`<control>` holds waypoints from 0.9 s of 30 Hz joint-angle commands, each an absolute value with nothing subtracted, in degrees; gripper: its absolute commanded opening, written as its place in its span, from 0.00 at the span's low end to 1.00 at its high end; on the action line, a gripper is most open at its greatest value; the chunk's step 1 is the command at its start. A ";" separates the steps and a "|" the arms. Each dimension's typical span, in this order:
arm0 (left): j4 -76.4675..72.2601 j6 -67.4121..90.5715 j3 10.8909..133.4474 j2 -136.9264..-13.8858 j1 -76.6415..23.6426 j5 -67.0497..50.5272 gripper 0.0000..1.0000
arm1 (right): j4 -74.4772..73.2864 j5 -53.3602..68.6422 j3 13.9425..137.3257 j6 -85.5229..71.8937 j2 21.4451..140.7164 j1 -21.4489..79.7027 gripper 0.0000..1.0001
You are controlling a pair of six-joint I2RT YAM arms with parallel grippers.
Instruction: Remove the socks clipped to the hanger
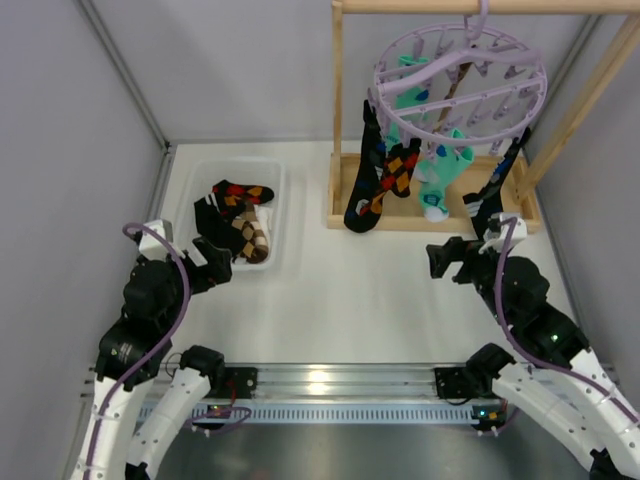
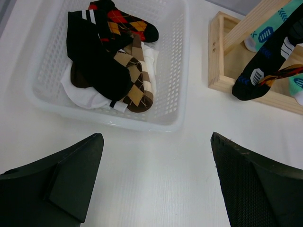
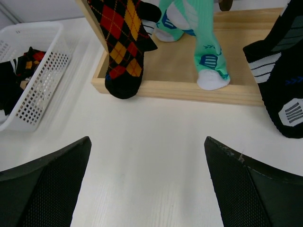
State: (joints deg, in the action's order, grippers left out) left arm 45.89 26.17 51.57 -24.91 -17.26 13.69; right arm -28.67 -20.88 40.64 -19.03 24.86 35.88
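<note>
The pale-purple round hanger [image 1: 460, 80] hangs from the wooden rack's top bar. Clipped to it are black argyle socks [image 1: 372, 180], mint-green socks [image 1: 440, 175] and a dark sock with blue patches [image 1: 492, 188]. In the right wrist view the argyle sock [image 3: 124, 45], mint sock [image 3: 204, 52] and dark sock [image 3: 281, 80] hang ahead. My right gripper [image 1: 447, 260] is open and empty over the table in front of the rack. My left gripper [image 1: 215, 265] is open and empty at the near edge of the white basket [image 1: 275, 215].
The white basket [image 2: 177, 71] holds several loose socks [image 2: 109, 61], black, argyle and white. The wooden rack frame [image 1: 338, 120] stands on a tray base [image 1: 430, 222] at the back right. Grey walls close in left and right.
</note>
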 commanded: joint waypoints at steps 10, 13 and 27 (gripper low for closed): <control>41.93 25.93 50.98 -28.21 -17.31 6.60 0.99 | -4.93 -15.14 37.79 -11.35 41.36 34.73 1.00; 41.75 25.75 50.89 -28.74 -17.31 6.07 0.99 | 2.86 -1.26 37.19 -12.12 47.98 26.94 0.99; 41.57 25.58 50.71 -28.13 -17.58 5.71 0.98 | 45.50 28.19 34.10 -10.18 74.59 10.90 0.95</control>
State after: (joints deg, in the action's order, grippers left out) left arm 44.86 26.02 51.09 -28.40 -17.34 6.20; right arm 28.01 17.34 31.92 -9.52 70.35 13.43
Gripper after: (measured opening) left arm 0.985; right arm 0.961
